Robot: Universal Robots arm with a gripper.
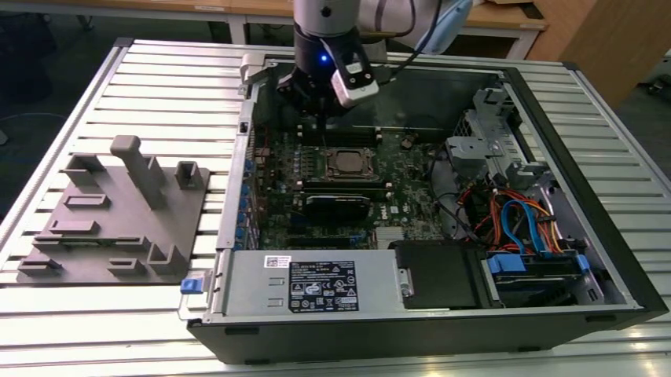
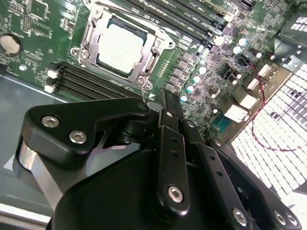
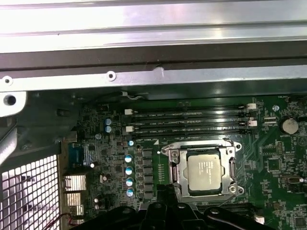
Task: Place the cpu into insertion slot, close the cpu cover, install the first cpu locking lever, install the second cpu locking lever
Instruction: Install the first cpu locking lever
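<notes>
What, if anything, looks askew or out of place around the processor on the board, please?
Nothing stands out: the cpu lies flat and square, with the cpu cover framing it evenly in both wrist views.

Arm [image 1: 325, 20] upright, wrist [image 1: 331, 59] pointed straight down, jaws apparently closed together.

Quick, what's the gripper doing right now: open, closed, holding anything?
Gripper: closed, holding nothing; it hangs over the board close to the cpu.
</notes>
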